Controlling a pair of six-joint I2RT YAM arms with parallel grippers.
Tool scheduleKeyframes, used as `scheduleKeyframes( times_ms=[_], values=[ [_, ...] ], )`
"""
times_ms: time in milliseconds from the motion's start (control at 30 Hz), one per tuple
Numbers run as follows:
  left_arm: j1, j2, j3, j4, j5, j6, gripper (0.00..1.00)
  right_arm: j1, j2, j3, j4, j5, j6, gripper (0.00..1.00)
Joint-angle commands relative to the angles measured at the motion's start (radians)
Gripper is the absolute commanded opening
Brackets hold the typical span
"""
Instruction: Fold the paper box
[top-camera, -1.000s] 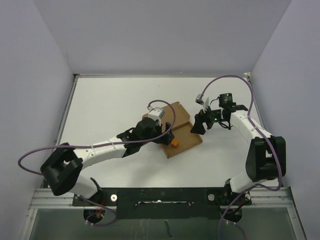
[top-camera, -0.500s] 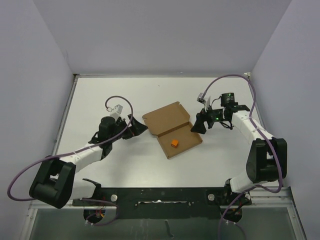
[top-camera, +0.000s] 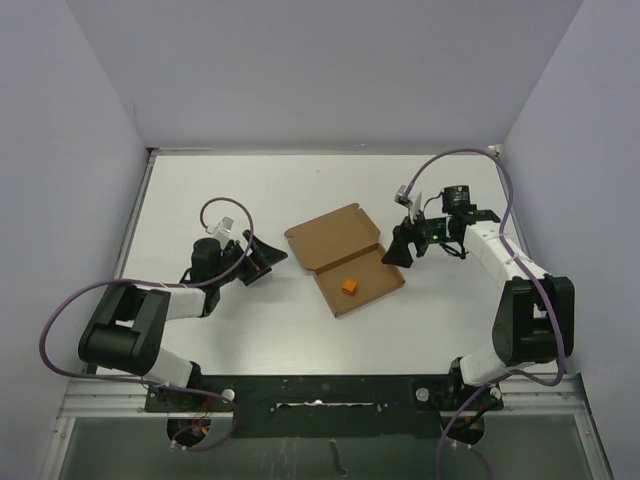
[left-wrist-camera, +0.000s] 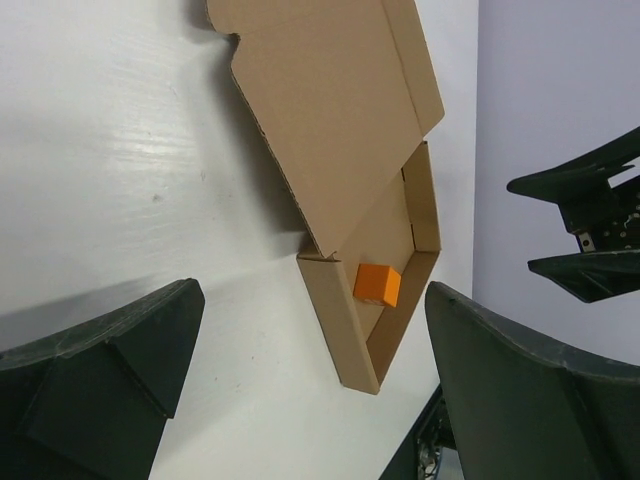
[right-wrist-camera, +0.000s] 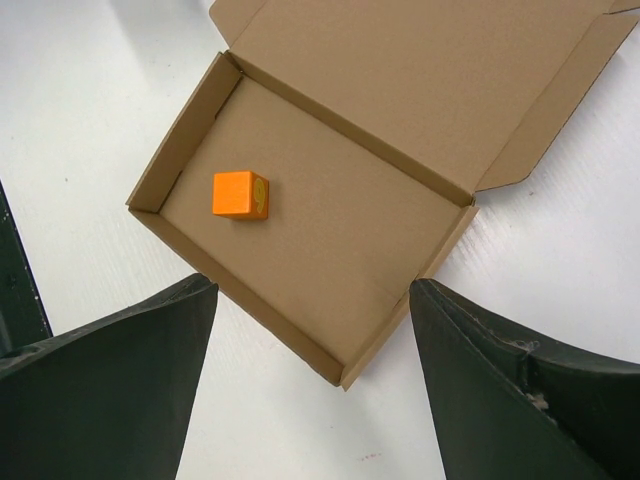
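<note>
My top camera sits high behind me, looking down on the whole counter (top-camera: 230, 200). My left wrist camera peers out between my left jaws, slanting across the counter toward the paper box (left-wrist-camera: 330, 120) from a little way off. My right wrist camera looks down between my right jaws, close over it. All three share the box and the orange cube (right-wrist-camera: 240, 194) inside

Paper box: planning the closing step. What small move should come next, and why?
Probably bring the left gripper toward the lid's free edge to tip it shut. The paper box lies open with an orange cube inside; the right gripper and left both have open fingers, holding nothing.
</note>
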Motion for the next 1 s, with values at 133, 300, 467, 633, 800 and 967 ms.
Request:
scheduleKeyframes(
  times_ms=[133, 300, 467, 633, 800, 967],
  values=[
    [-0.062, 0.085, 0.081, 0.124, -0.012, -0.07, 0.91, -0.008, -0.026, 0.012, 0.023, -0.038, 0.002, 0.8],
    [-0.087, 0.163, 0.092, 0.181, -0.051, -0.156, 0.88, -0.009, -0.026, 0.01, 0.023, -0.037, -0.001, 0.8],
    [-0.116, 0.247, 0.127, 0.231, -0.069, -0.224, 0.83, -0.009, -0.022, 0.01, 0.023, -0.042, -0.002, 0.8],
    [-0.143, 0.303, 0.184, 0.224, -0.109, -0.253, 0.77, -0.008, -0.025, 0.01, 0.023, -0.043, -0.002, 0.8],
    [-0.144, 0.339, 0.235, 0.163, -0.186, -0.258, 0.65, -0.008, -0.026, 0.01, 0.023, -0.046, -0.002, 0.8],
    [-0.131, 0.398, 0.293, 0.134, -0.198, -0.26, 0.53, -0.008, -0.029, 0.01, 0.022, -0.048, -0.002, 0.8]
  ],
)
